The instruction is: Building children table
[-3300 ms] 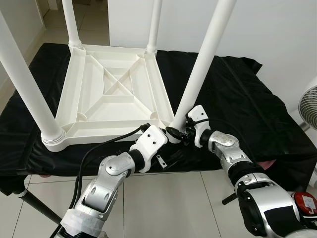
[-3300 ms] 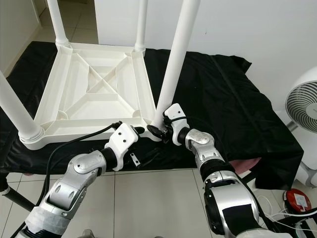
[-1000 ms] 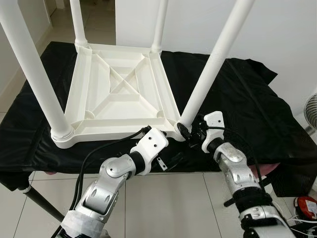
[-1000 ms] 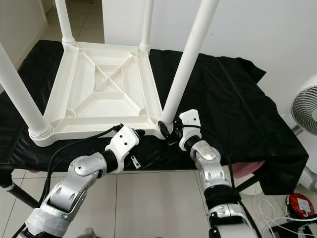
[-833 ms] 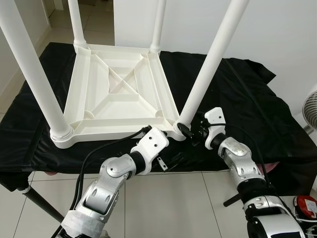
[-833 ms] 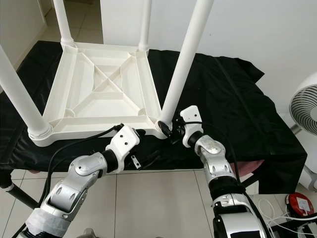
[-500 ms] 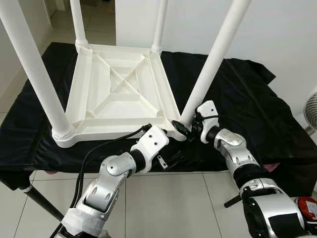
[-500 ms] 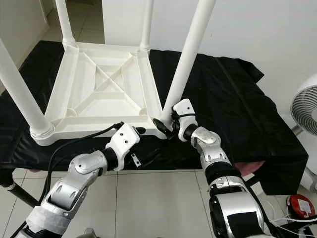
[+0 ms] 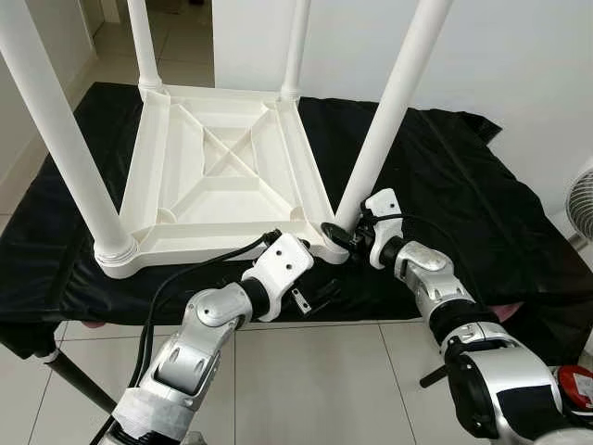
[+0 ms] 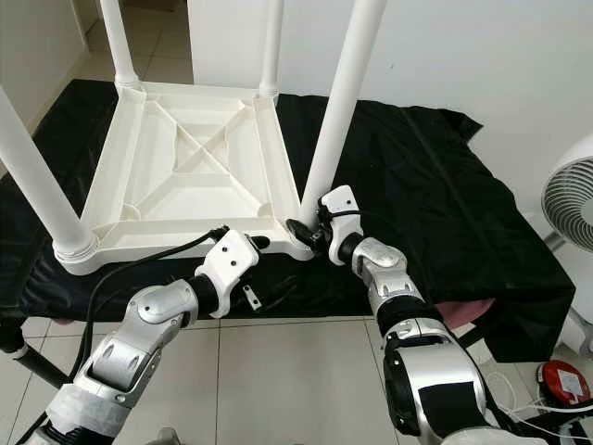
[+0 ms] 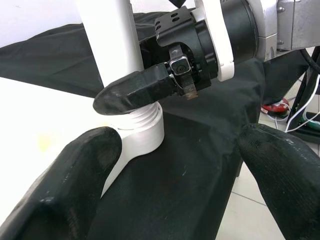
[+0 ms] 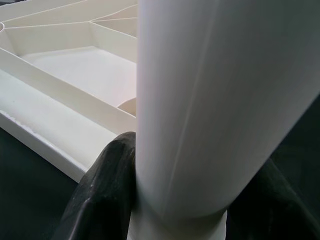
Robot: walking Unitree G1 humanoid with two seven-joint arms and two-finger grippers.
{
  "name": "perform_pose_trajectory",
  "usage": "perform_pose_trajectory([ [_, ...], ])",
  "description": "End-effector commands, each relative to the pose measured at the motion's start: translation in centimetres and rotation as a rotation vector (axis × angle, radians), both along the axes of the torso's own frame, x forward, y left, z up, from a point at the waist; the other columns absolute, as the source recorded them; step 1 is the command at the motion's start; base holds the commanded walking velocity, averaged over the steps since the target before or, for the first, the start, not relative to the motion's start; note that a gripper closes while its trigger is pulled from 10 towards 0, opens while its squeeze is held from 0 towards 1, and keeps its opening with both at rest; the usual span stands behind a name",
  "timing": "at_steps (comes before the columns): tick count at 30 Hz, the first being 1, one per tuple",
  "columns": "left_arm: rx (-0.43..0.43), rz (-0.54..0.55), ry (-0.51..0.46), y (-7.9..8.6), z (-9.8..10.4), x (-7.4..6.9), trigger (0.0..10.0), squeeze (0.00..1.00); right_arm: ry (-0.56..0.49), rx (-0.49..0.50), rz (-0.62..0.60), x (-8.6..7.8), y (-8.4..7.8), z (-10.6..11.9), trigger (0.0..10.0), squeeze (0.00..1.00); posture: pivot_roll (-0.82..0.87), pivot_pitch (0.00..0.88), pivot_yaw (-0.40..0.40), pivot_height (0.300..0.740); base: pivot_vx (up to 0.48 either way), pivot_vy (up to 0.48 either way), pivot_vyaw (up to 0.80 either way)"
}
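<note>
The white children's table [image 9: 222, 185] lies upside down on a black cloth, its legs pointing up. My right gripper [image 9: 341, 234] is shut on the near right leg [image 9: 389, 111] just above its threaded base. In the right wrist view the black fingers [image 12: 107, 190] press both sides of that leg [image 12: 220, 100]. My left gripper [image 11: 180, 150] is open with nothing between its fingers. It hovers in front of the same corner, facing the leg's base collar [image 11: 142, 135] and the right gripper's finger [image 11: 135, 90]. The left wrist [image 9: 283, 264] is at the table's near edge.
The black cloth [image 9: 463, 204] covers a low platform that drops to tiled floor in front. A white fan [image 10: 570, 190] stands at the right, with a red object [image 10: 556, 375] on the floor beneath. A black stand leg [image 9: 65, 380] slants at the lower left.
My right wrist has swung from the right of the leg to closer against it, staying at the leg's base. The left arm has barely moved. The camera shifted a little.
</note>
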State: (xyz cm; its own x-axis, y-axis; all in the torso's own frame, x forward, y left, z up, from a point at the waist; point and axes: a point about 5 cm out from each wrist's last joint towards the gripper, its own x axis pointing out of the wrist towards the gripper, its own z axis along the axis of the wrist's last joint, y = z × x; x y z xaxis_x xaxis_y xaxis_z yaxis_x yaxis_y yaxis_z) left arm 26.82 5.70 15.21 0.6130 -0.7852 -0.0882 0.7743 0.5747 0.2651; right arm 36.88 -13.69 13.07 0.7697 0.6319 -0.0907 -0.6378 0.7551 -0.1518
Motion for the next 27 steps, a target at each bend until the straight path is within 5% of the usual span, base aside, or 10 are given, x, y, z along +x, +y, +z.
perform_pose_trajectory([
  [1, -0.006, 0.015, -0.009, -0.2, 0.1, 0.2, 10.0, 0.0, 0.027, -0.071, -0.005, -0.3, 0.0, -1.1, 10.0, 0.0, 0.06, 0.0, -0.098, 0.74, 0.0, 0.0, 0.0],
  [8, -0.014, 0.011, -0.003, -0.5, 0.0, 0.0, 10.0, 0.0, -0.004, -0.004, -0.186, 0.0, -0.8, -0.8, 10.0, 0.0, 0.04, 0.012, -0.101, 0.74, 0.0, 0.0, 0.0],
  [15, -0.015, 0.004, 0.008, -0.5, -0.3, -0.4, 10.0, 0.0, -0.007, 0.11, -0.313, -0.6, 0.3, -1.1, 10.0, 0.0, 0.04, 0.019, -0.096, 0.74, 0.0, 0.0, 0.0],
  [18, -0.013, -0.008, 0.014, -0.6, -0.3, -0.6, 10.0, 0.0, -0.024, 0.162, -0.458, -1.3, 2.1, -1.1, 10.0, 0.0, 0.04, 0.019, -0.095, 0.74, 0.0, 0.0, 0.0],
  [27, -0.012, -0.011, 0.014, -0.7, -0.4, -0.6, 10.0, 0.0, -0.038, 0.224, -0.515, -2.8, 5.5, -1.0, 10.0, 0.0, 0.05, 0.011, -0.108, 0.74, 0.0, 0.0, 0.0],
])
